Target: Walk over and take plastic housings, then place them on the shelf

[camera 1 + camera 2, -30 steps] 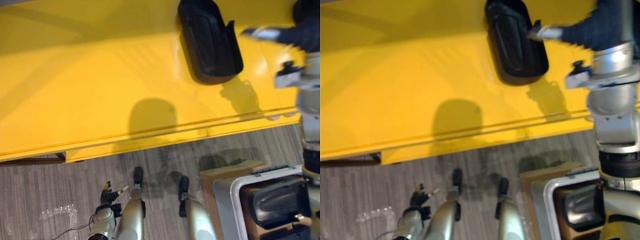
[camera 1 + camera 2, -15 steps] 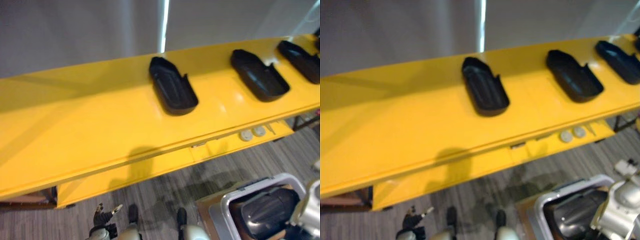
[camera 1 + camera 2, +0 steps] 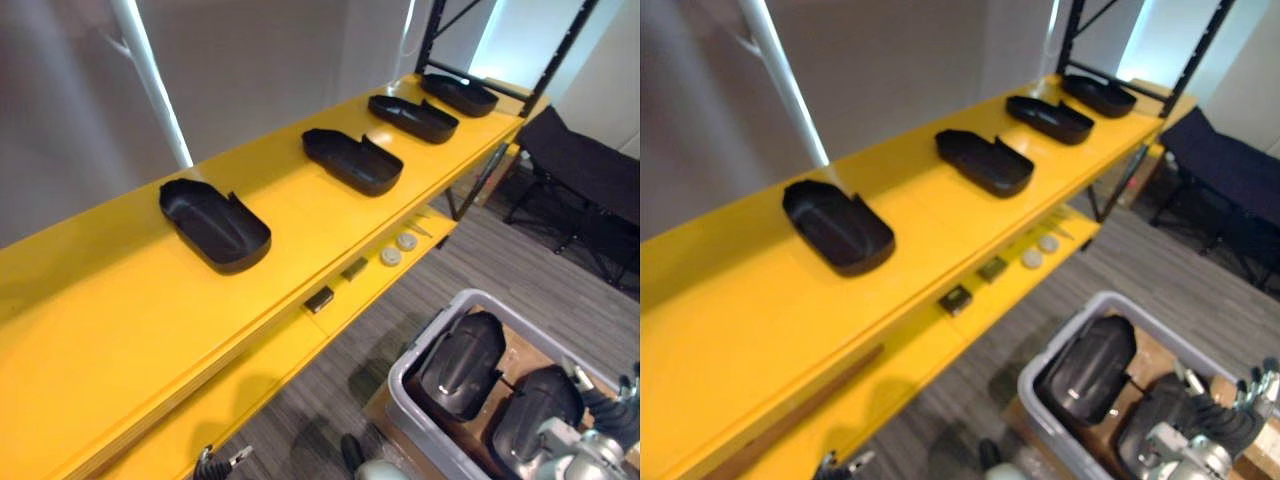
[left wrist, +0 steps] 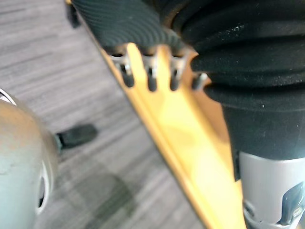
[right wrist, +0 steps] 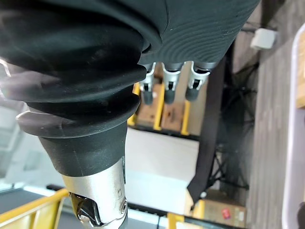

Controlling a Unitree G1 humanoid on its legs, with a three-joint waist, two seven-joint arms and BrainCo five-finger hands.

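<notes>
A long yellow shelf (image 3: 120, 330) runs from near left to far right and carries four black plastic housings in a spaced row, the nearest (image 3: 215, 225) at left. On the floor at near right, a grey bin (image 3: 428, 328) holds two more housings (image 3: 462, 362). The left hand (image 3: 218, 463) hangs low by the shelf's front edge. The right hand (image 3: 1225, 425) is at the bin. Both hands' fingers (image 4: 150, 76) are loose and straight, holding nothing.
</notes>
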